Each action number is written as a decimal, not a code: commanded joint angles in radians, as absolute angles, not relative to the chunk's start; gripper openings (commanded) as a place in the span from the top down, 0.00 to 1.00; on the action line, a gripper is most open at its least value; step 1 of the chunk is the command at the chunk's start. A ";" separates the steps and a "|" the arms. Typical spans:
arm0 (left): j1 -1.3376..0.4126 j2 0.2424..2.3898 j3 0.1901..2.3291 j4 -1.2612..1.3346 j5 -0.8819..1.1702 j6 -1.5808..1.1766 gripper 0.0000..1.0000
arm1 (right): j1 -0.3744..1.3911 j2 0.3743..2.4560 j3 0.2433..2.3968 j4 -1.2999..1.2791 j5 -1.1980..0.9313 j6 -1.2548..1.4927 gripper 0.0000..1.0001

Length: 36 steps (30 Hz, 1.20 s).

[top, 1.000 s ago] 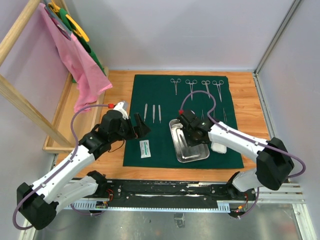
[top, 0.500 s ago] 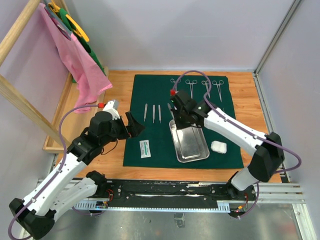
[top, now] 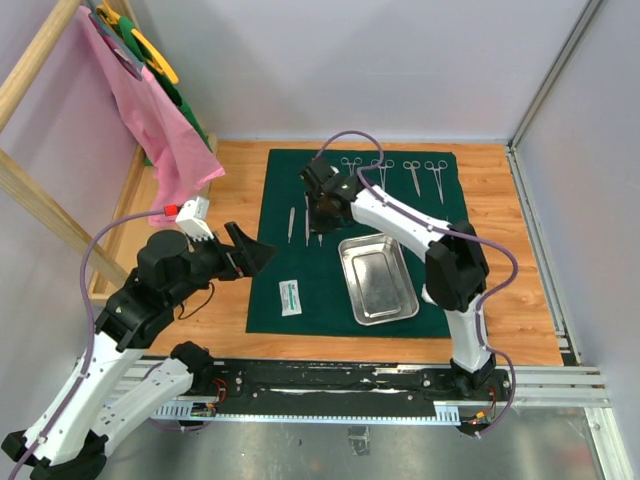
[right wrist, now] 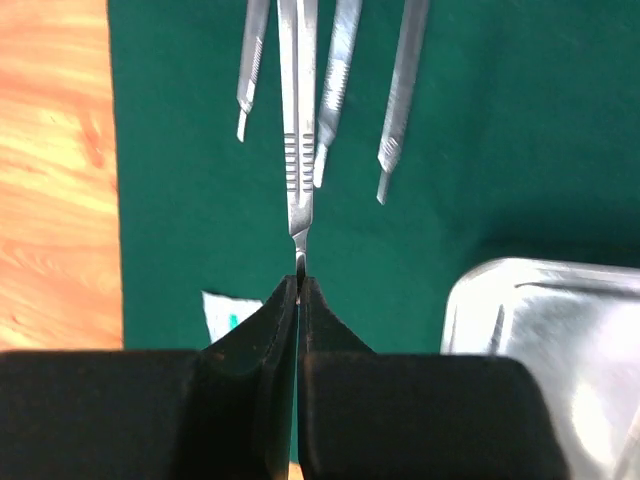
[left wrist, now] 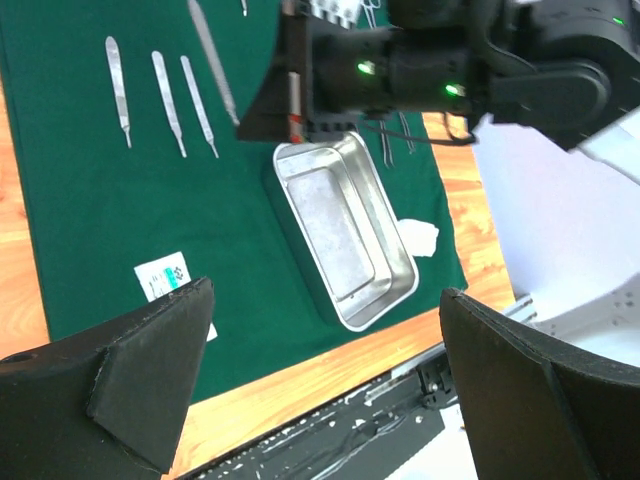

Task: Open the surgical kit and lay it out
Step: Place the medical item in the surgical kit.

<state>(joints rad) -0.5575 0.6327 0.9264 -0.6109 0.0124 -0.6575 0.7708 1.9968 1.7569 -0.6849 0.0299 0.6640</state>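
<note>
Slim ribbed steel instrument [right wrist: 296,150], possibly tweezers: stiff, light, slippery; right claw [right wrist: 298,285] pinches its narrow end; left claw [left wrist: 325,295] spread.

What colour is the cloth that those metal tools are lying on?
The cloth is plain dark green, with no pattern; it shows best in the top external view.

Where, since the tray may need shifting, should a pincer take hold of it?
Pinch one long wall of the tray from straight above, straddling that wall. It lies flat, open side up on the cloth, likely too wide to span; the thin rim offers a hold.
</note>
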 commanded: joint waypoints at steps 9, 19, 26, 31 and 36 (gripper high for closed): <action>-0.549 0.545 0.964 -0.708 0.066 -0.687 0.01 | 0.852 2.306 2.075 -0.690 0.055 0.866 0.99; -0.549 0.519 0.964 -0.735 0.076 -0.677 0.01 | 0.867 2.385 2.113 -0.661 0.096 0.925 0.99; -0.550 0.517 0.976 -0.756 0.073 -0.656 0.01 | 0.871 2.451 2.173 -0.651 0.095 0.956 0.99; -0.549 0.515 0.977 -0.764 0.070 -0.645 0.01 | 0.873 2.472 2.180 -0.640 0.094 0.966 0.99; -0.549 0.518 0.976 -0.762 0.075 -0.639 0.01 | 0.879 2.488 2.190 -0.630 0.091 0.974 0.99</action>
<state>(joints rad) -0.5575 0.5255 0.9501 -0.7586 0.0620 -0.6613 0.8577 2.4687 2.1525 -0.6369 0.0643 0.9489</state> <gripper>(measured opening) 0.993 0.013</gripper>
